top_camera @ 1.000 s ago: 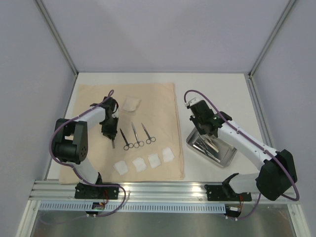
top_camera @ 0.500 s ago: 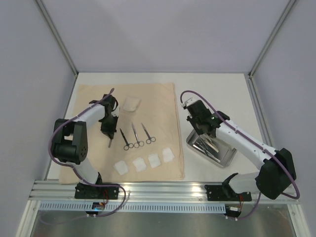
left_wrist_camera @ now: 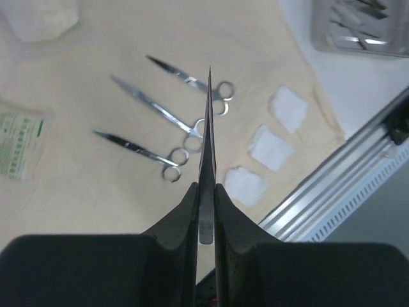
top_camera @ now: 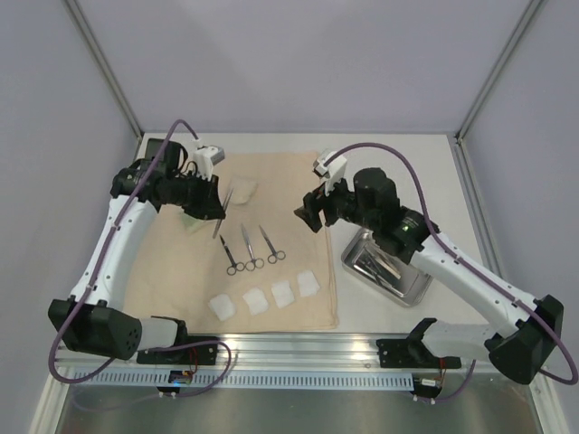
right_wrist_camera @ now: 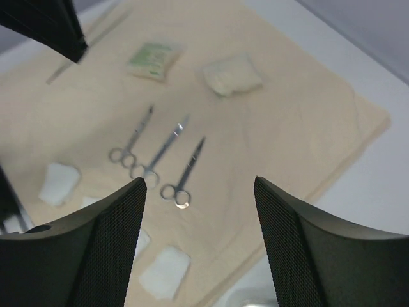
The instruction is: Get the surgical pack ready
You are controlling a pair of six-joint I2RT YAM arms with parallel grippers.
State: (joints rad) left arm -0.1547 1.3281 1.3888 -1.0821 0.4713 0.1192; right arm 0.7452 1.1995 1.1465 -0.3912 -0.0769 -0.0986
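The beige cloth point(top_camera: 289, 181) lies flat with three scissors point(top_camera: 246, 250) side by side in its middle, also in the left wrist view point(left_wrist_camera: 160, 115) and the right wrist view point(right_wrist_camera: 156, 157). Several white gauze squares point(top_camera: 256, 301) line its near edge. My left gripper point(top_camera: 213, 204) hangs above the cloth's left part, shut on thin metal tweezers point(left_wrist_camera: 208, 134) that point forward from the fingers point(left_wrist_camera: 185, 211). My right gripper point(right_wrist_camera: 198, 182) is open and holds nothing, raised over the cloth's right edge point(top_camera: 308, 212). The steel tray point(top_camera: 412, 291) sits right of the cloth with instruments in it.
A folded white gauze pad point(top_camera: 242, 190) and a green-printed packet point(left_wrist_camera: 19, 144) lie on the cloth's far and left parts. Bare white tabletop point(top_camera: 398, 163) surrounds the tray. An aluminium rail point(top_camera: 298, 348) runs along the near edge.
My left gripper rose from the cloth with the tweezers and swung toward the back. My right gripper left the tray, opened, and moved left and up over the cloth's edge.
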